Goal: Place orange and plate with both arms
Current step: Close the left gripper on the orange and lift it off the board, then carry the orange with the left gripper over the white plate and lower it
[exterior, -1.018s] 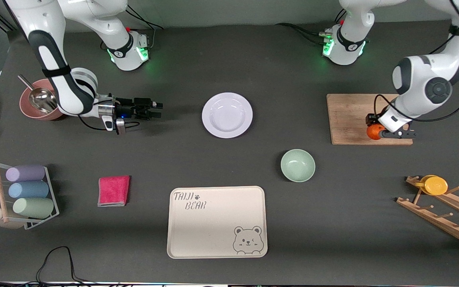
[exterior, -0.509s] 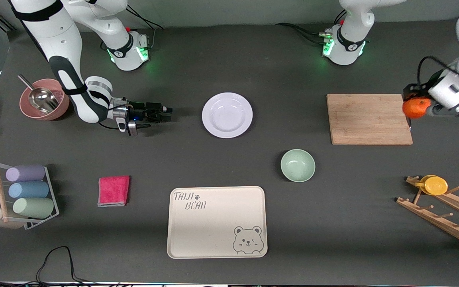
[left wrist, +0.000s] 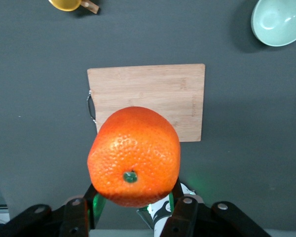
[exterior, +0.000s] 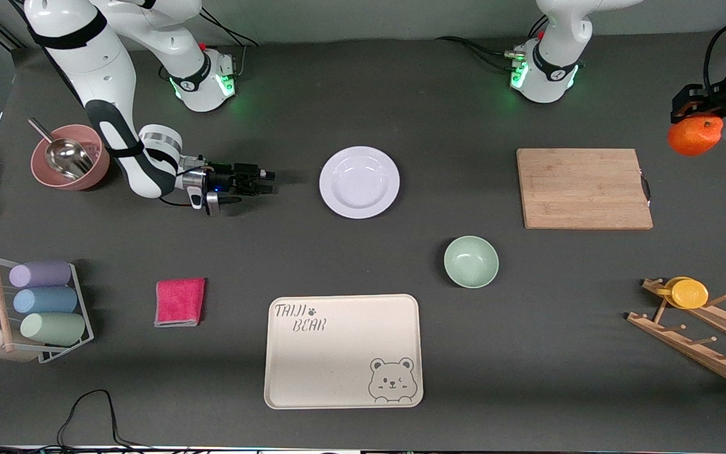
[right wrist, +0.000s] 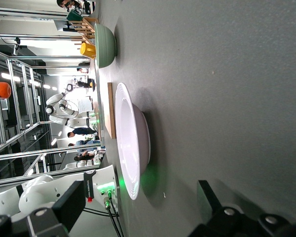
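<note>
Right gripper [exterior: 266, 180] low over the table at 9 o'clock from the plate [exterior: 359, 182], well apart from it, fingers wide apart and aimed at its rim, nothing between them. Plate flat on the table, hollow side up, round with no long axis, glossy white with a lavender tint and a wide rim; at 11 o'clock from the green bowl [exterior: 471, 261] and 12 o'clock from the bear tray [exterior: 343, 350]. Left gripper [exterior: 696, 118] up in the air over the left arm's end of the table, at 2 o'clock from the board [exterior: 583, 188] in the front view, clamped on the orange [left wrist: 133, 156]. Orange round, bright, dimpled skin, green stem button turned toward the left wrist camera.
</note>
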Controlling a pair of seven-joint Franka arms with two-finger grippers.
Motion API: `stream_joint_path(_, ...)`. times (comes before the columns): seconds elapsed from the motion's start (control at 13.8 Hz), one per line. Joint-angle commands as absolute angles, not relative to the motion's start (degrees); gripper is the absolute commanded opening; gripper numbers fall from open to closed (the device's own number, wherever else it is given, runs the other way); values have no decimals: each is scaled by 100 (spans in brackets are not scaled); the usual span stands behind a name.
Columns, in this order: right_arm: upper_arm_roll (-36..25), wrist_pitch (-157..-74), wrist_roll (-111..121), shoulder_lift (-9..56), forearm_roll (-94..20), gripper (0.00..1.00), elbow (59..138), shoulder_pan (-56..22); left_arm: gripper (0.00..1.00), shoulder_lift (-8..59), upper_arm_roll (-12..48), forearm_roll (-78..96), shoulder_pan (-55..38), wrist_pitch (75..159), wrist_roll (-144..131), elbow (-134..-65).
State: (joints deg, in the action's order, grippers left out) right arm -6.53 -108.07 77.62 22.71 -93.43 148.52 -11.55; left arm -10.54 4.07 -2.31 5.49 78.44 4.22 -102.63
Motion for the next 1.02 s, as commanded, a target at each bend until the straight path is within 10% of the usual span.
stream_joint_path(0.0,-650,-10854,8085,2408,-9501,95,14792,-1222,0,-949,929,192,501,7760,-445,-10213)
stream_joint_path(0.51,-659,-10846,8174,2470,-9501,51,14766,-1213,0,-353,2819,870,-77,9164,-3660,-10599)
stream_joint_path(0.95,-659,-10846,8174,2470,-9501,39,14766,-1213,0,850,2936,844,-1676,10667,-5815,-10775)
